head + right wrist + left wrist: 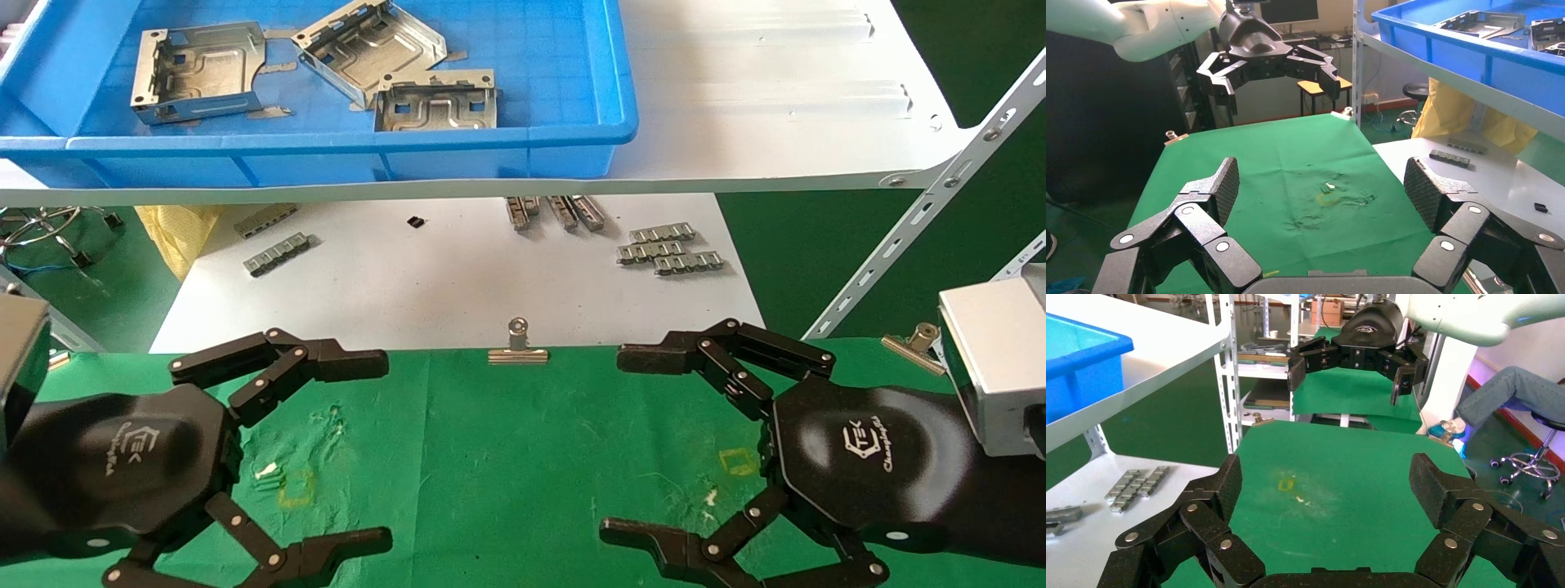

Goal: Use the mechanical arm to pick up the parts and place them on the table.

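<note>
Both arms well above the green cloth-covered surface, neither carrying anything. Left black hexagonal-palmed gripper and right black hexagonal-palmed gripper face each other across the cloth, fingers spread wide and released; both wrist views show bare cloth between them.

Yellow square outlines on the cloth look like the drop targets, one near each gripper.

Past the cloth edge: silver binder clip pinning it, then a white sheet with small grey ridged strips. Not the parts, ignore.

The parts: three silvery square stamped sheet-metal trays in the blue plastic bin on the white metal shelf, well above and beyond the grippers.

My read on the step: nothing picked yet, so reach first.
- Rise clear of the shelf lip before going forward, then come down over the bin wall.
- Front tray nearest the bin's near wall is the easy one. Middle tray seems tilted, probably resting on its neighbour, hard to tell from here; taking it could shift the others.
- Close across two opposite low walls, fingers square to the tray, not on a corner.
- Lift straight up before retracting.
</note>
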You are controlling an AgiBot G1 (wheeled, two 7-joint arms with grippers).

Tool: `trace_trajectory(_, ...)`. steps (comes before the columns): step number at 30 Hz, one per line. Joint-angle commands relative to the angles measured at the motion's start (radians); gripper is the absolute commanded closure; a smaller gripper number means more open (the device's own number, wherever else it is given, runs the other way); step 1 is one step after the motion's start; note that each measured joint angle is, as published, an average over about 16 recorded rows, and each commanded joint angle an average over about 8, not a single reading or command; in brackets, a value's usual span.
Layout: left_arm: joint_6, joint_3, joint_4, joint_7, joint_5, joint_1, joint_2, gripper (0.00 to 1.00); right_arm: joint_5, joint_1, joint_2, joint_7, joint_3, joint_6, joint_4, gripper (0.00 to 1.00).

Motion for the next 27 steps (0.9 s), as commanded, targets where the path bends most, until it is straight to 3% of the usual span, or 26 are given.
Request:
trace_trajectory(1,0.0,0.0,0.0,0.0,0.0,0.0,0.0,0.0,0.0,0.0,0.0,0.0,0.0,0.0,0.0,0.0)
trace_trajectory(27,0.0,0.0,0.0,0.0,0.0,0.0,0.0,0.0,0.0,0.0,0.0,0.0,0.0,0.0,0.0,0.0)
